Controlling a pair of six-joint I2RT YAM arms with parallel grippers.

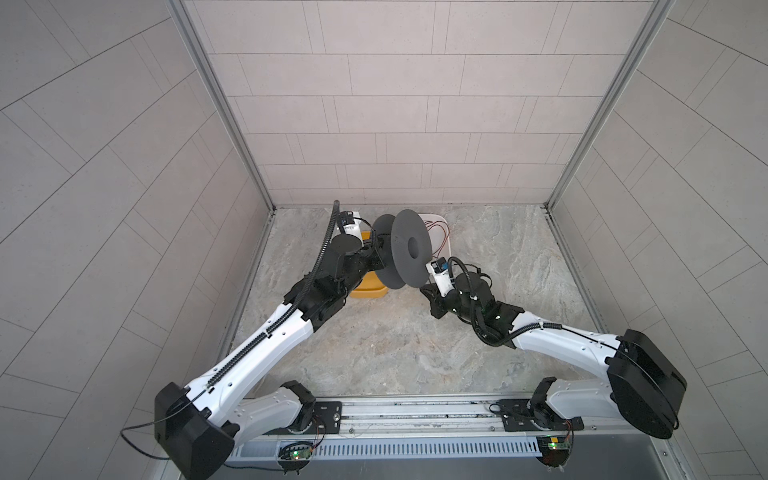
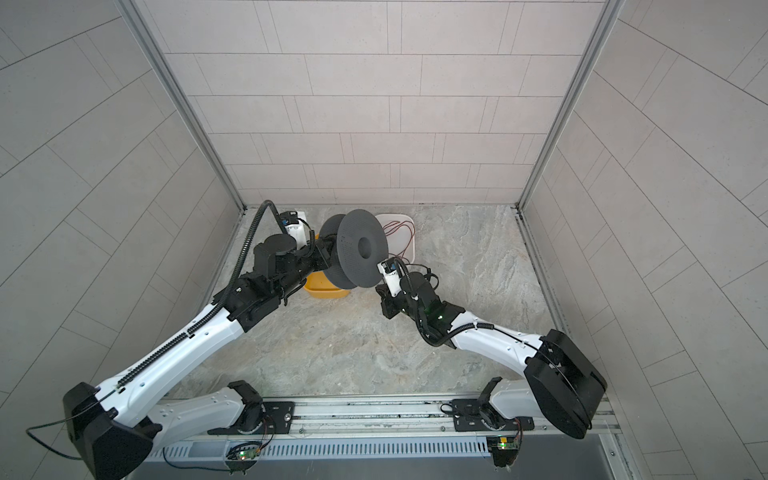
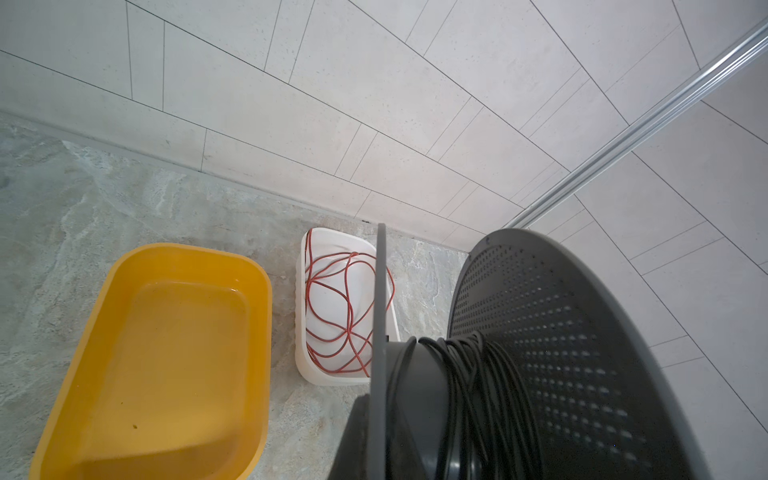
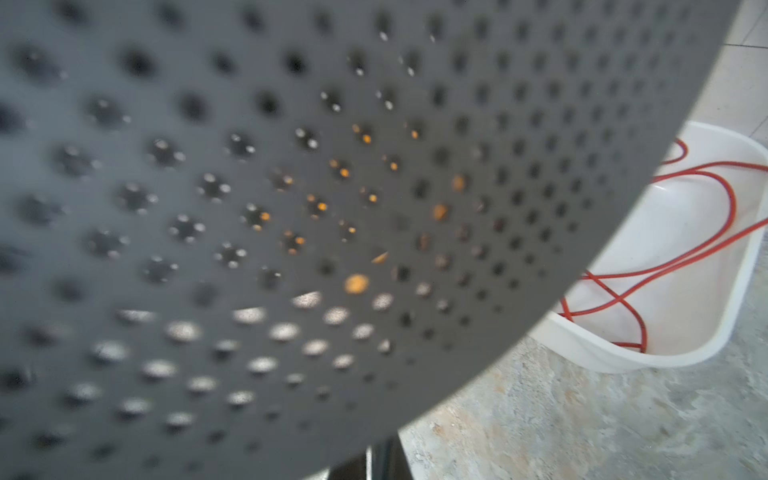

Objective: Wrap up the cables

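Cables (image 3: 469,374) wound loosely on spool (image 1: 409,249); left claw (image 1: 376,255) clamped on spool, right claw (image 1: 424,289) pinched together beside it. Risk: slack turns unravel if spool tilts.

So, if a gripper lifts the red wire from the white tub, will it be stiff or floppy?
Probably floppy: the red wire lies in loose crossing loops in the white tub. Likely light, being thin. Loops may snag together.

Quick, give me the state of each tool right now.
Left tool: closed, holding the grey spool by its flange.
Right tool: closed at the spool's lower rim; whether it grips anything cannot be told.
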